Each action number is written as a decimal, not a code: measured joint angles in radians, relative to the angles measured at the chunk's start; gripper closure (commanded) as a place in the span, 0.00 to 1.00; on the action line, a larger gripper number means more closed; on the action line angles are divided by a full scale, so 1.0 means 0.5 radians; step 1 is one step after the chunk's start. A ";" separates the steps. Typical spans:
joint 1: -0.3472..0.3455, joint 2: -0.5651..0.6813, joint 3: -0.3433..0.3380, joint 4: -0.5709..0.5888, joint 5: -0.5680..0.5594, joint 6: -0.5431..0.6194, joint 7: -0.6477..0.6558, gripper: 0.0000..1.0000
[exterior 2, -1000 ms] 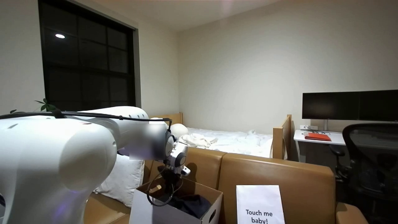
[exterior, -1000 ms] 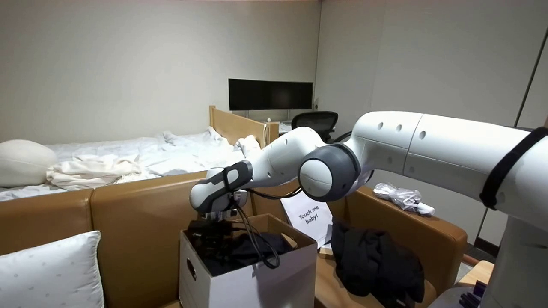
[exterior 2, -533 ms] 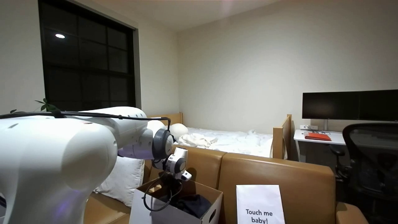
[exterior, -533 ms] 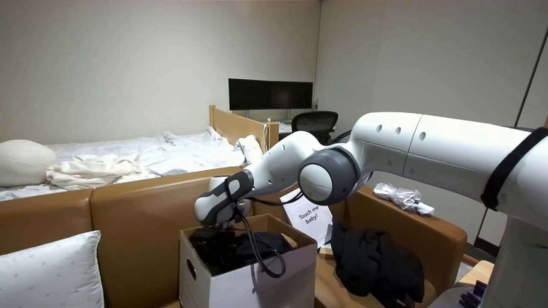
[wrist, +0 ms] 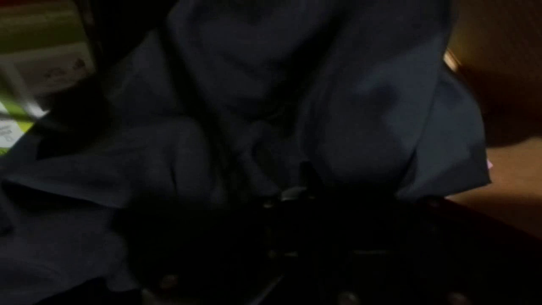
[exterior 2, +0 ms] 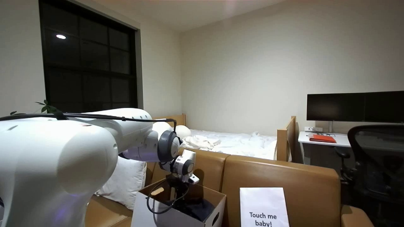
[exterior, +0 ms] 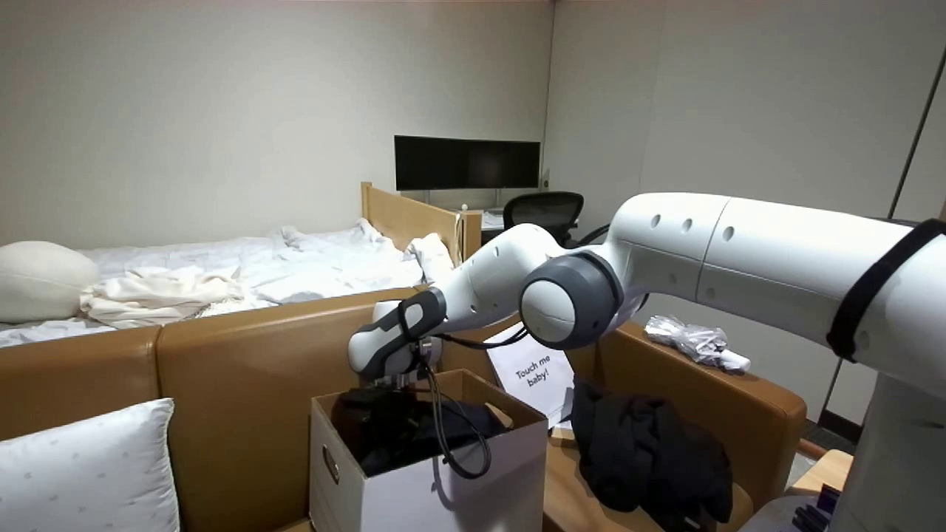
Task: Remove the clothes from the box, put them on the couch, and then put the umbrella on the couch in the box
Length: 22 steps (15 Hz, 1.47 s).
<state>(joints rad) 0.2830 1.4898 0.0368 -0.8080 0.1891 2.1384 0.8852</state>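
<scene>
Black clothes (exterior: 650, 458) sit on the couch (exterior: 251, 362), at three o'clock from the box (exterior: 414, 499) in an exterior view; the claw (wrist: 292, 195) pinches more dark cloth (wrist: 254, 89) in the box; that and the umbrella, which I can't spot, look left to move.

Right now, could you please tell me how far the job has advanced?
Looks done: black clothes lie on the couch.
In hand: the pincer is in the box, among folds of dark cloth; its grip is too dark to judge.
Left: moving that cloth to the couch, then putting the umbrella, which I cannot make out, into the box.
</scene>
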 measured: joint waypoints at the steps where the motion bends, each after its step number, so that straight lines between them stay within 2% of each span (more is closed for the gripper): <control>1: -0.014 0.000 0.008 0.010 0.000 -0.059 -0.001 1.00; 3: -0.036 -0.002 0.009 0.091 0.000 -0.159 -0.002 0.98; 7: -0.075 -0.028 -0.007 0.427 -0.011 -0.255 -0.002 0.98; 10: -0.070 -0.088 -0.078 0.616 -0.036 -0.300 -0.001 0.98; 12: -0.056 -0.116 -0.134 0.776 -0.140 -0.353 0.020 0.97; 15: -0.008 -0.217 -0.304 0.887 -0.297 -0.360 0.109 0.97; 22: 0.030 -0.512 -0.749 0.890 -0.573 -0.413 0.436 0.97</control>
<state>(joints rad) 0.2977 1.2338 -0.3375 -0.3629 -0.0973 1.9317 1.1033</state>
